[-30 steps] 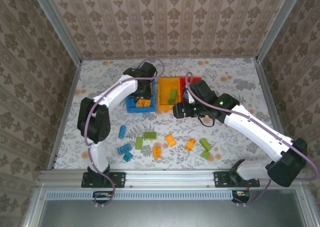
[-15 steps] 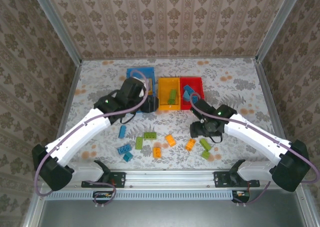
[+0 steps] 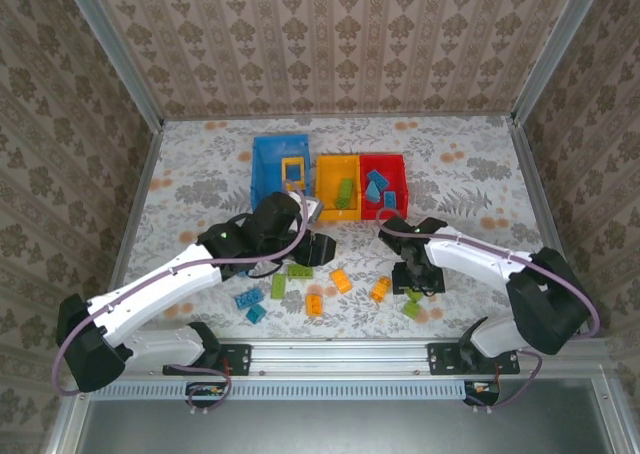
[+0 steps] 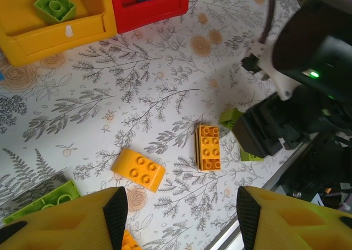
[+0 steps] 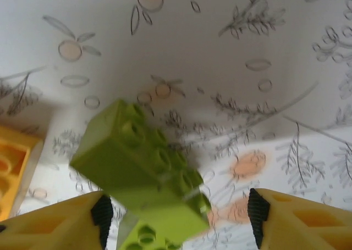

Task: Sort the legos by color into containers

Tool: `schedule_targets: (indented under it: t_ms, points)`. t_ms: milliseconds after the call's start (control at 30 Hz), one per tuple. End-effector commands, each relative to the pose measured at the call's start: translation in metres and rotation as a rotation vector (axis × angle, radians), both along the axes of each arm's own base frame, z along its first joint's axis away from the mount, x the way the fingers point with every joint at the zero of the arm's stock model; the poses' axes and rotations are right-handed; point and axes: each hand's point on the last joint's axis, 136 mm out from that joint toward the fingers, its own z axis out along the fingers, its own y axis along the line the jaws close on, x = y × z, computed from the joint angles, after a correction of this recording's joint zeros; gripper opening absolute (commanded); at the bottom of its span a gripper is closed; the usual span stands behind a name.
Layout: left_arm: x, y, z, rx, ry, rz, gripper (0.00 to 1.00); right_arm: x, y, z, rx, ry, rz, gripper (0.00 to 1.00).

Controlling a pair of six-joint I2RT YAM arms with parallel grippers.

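Observation:
Loose legos lie near the front edge: orange ones [image 3: 341, 280] [image 3: 380, 289] [image 3: 315, 304], lime green ones [image 3: 278, 286] [image 3: 300, 270] [image 3: 411, 309] and blue ones [image 3: 245, 297]. The blue bin [image 3: 266, 164] holds a yellow frame piece [image 3: 292, 171]. In the yellow bin [image 3: 325, 189] lies a green brick [image 4: 55, 4], and the red bin [image 3: 383, 162] holds blue bricks. My left gripper [image 4: 181, 219] hangs open above two orange bricks [image 4: 138, 169] [image 4: 208, 146]. My right gripper [image 5: 179, 217] is open, low over the table, with a green brick [image 5: 143, 167] between its fingers.
The right arm's black wrist [image 4: 275, 123] sits close beside the left gripper's working area. The table's metal front rail [image 3: 330, 354] runs just in front of the loose bricks. Patterned walls enclose the table on three sides.
The left arm has swung from the blue bin back to the loose bricks at the front. The right arm has come down from the bins onto the green bricks at the front right.

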Motion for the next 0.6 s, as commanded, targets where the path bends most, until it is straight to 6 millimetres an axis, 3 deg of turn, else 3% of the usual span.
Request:
schedule_targets:
  t_ms: [0,200,300,433,567]
  points:
    - [0.000,-0.011,0.017,-0.048,-0.014,-0.007,0.57,0.008,0.009,-0.010,0.048,0.014,0.009,0.61]
    - [0.000,-0.013,0.020,-0.041,-0.024,-0.001,0.56,0.010,0.010,-0.022,0.063,0.030,-0.002,0.37]
    - [0.002,-0.012,0.024,-0.038,-0.036,0.016,0.56,0.020,0.009,-0.016,0.065,-0.021,0.009,0.22]
    - [0.015,0.007,0.034,0.014,-0.087,0.118,0.55,0.055,0.023,0.033,0.068,-0.182,0.080,0.17]
    - [0.029,0.038,0.049,0.066,-0.171,0.255,0.55,0.094,0.066,0.077,0.166,-0.310,0.119,0.17]
